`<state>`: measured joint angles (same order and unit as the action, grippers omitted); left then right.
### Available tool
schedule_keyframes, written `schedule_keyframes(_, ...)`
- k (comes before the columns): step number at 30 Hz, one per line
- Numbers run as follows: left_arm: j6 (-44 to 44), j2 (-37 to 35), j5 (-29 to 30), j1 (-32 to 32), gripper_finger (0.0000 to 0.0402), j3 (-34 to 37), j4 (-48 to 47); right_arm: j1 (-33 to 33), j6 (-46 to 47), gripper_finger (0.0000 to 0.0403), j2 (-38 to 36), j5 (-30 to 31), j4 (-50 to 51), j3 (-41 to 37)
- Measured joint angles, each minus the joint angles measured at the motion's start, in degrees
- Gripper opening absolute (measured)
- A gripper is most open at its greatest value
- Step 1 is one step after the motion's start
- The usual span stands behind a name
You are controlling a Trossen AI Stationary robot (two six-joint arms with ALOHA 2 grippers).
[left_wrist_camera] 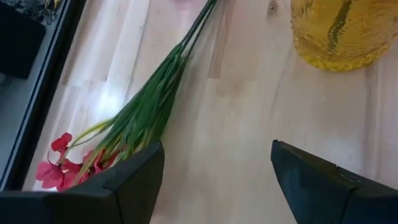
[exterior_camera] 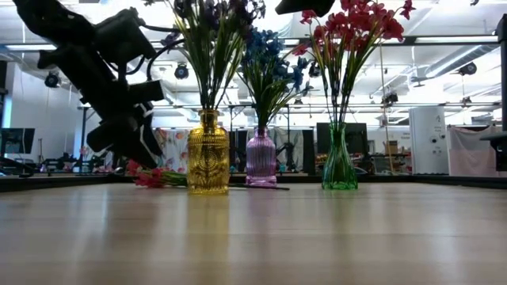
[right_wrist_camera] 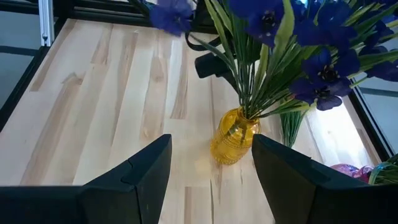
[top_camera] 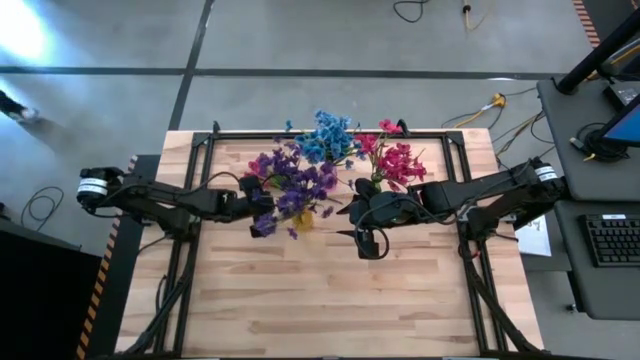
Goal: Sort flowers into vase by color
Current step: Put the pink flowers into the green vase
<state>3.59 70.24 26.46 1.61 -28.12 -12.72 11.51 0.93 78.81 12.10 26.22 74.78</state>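
Observation:
Three vases stand on the table: a yellow one (exterior_camera: 207,154) with purple blooms (top_camera: 290,185), a purple one (exterior_camera: 261,158) with blue blooms (top_camera: 327,138), and a green one (exterior_camera: 339,162) with red-pink blooms (top_camera: 398,162). One red-pink sprig (left_wrist_camera: 134,121) lies flat on the wood beside the yellow vase (left_wrist_camera: 345,31), its blooms (left_wrist_camera: 55,163) toward the table's edge. My left gripper (left_wrist_camera: 216,149) is open and hovers over bare wood beside that sprig without touching. My right gripper (right_wrist_camera: 211,142) is open, off the table, facing the yellow vase (right_wrist_camera: 233,140) from the right.
The three vases stand close together at the table's far middle, and the tall purple blooms spread over my left gripper. A black metal frame (top_camera: 200,150) runs along the table edges. Bare wood (top_camera: 330,300) lies toward the near edge.

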Motion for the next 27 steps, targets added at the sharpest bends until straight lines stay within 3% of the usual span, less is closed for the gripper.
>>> schedule_keyframes(17, -11.4, -1.7, -2.1, -4.5, 0.0278, -3.4, -13.6, 0.0, 2.6, 0.0217, -0.7, 0.0, 1.1, 0.0)
schedule_keyframes(27, -17.5, -7.0, -2.1, -6.8, 0.0278, -6.2, -22.1, 0.0, 8.0, 0.0216, -3.1, -0.4, 6.0, 0.0)
